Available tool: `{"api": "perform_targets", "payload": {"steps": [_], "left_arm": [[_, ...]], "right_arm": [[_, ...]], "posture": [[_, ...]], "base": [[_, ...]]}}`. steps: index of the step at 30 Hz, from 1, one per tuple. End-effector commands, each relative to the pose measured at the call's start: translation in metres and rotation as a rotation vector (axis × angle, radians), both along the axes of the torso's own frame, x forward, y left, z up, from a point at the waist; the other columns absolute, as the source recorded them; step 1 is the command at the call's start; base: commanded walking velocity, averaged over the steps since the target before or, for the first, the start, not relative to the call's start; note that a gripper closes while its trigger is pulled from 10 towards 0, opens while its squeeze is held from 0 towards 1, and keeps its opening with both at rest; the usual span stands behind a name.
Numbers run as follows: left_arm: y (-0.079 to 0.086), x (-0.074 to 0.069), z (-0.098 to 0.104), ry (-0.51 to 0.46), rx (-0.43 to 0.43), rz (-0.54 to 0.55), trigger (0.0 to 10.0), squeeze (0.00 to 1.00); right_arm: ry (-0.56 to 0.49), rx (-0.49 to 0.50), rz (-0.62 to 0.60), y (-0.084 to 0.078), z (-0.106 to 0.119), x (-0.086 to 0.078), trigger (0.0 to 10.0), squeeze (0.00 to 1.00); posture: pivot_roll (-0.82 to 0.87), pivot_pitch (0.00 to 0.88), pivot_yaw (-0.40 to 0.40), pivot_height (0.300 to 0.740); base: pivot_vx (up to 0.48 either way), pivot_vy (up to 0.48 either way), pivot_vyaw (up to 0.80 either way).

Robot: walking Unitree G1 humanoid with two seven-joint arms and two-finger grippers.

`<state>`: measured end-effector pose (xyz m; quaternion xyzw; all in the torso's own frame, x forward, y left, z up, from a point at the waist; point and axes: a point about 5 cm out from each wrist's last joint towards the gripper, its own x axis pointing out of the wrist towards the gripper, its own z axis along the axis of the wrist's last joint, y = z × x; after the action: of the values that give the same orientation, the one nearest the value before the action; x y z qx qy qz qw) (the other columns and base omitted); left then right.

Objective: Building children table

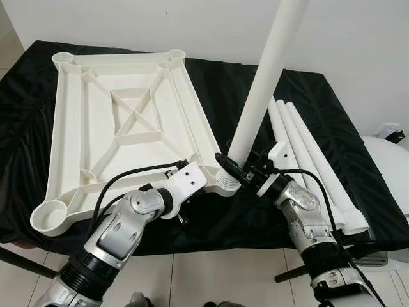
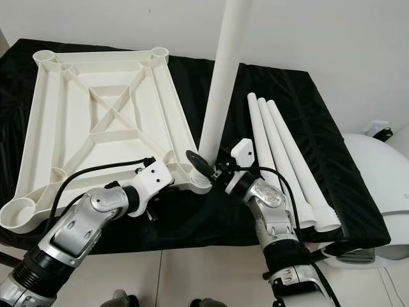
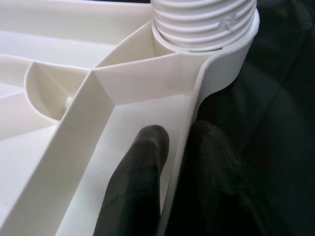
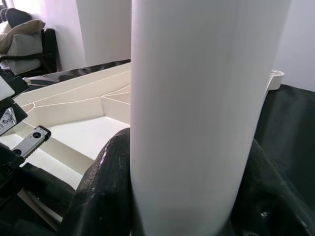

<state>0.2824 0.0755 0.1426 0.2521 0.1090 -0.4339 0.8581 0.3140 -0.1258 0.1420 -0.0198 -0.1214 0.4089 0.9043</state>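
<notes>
1. One white table leg [image 1: 265, 77] stands nearly upright, leaning slightly, with its ribbed lower end seated in the near right corner socket [image 1: 225, 181] of the upturned white tabletop [image 1: 121, 121].
2. The right gripper [image 4: 184, 206] has its two black fingers [image 4: 106, 191] closed around the leg just above the socket.
3. The left gripper [image 3: 179, 162] pinches the tabletop's near rim [image 3: 189, 128] beside that socket, one finger inside the rim, one outside, closed on the thin wall.
4. The tabletop lies underside up on a black cloth [image 1: 319, 109] covering the work surface, showing its cross-braced ribs and empty round sockets at the other three corners.
5. Three more white legs [image 2: 284, 160] lie side by side on the cloth to the robot's right, close to the standing leg.
</notes>
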Motion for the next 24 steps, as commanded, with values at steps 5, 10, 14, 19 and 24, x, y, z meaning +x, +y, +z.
{"api": "perform_targets", "payload": {"steps": [5, 10, 14, 19, 24], "left_arm": [[-0.01, -0.004, 0.009, -0.03, -0.049, -0.006, 10.0, 0.0], [-0.011, -0.003, 0.009, -0.03, -0.06, 0.025, 10.0, 0.0], [-0.01, -0.001, 0.009, -0.025, -0.071, 0.051, 10.0, 0.0], [-0.009, 0.002, 0.007, -0.027, -0.074, 0.097, 10.0, 0.0], [-0.008, 0.005, 0.008, -0.034, -0.081, 0.14, 10.0, 0.0]], "right_arm": [[0.309, -0.137, -0.125, -0.017, -0.07, -0.02, 10.0, 0.0], [0.295, -0.108, -0.166, -0.017, -0.066, -0.018, 10.0, 0.0], [0.286, -0.098, -0.184, -0.016, -0.063, -0.018, 10.0, 0.0], [0.266, -0.081, -0.203, -0.014, -0.059, -0.019, 10.0, 0.0], [0.251, -0.07, -0.212, -0.009, -0.056, -0.022, 10.0, 0.0]], "posture": [[-0.03, 0.135, -0.069, 0.74], [-0.03, 0.135, -0.068, 0.74], [-0.03, 0.135, -0.068, 0.74], [-0.03, 0.136, -0.069, 0.74], [-0.03, 0.136, -0.069, 0.74]], "base": [[0.0, 0.0, 0.0], [0.0, 0.0, 0.0], [0.0, 0.0, 0.0], [0.0, 0.0, 0.0], [0.0, 0.0, 0.0]]}}
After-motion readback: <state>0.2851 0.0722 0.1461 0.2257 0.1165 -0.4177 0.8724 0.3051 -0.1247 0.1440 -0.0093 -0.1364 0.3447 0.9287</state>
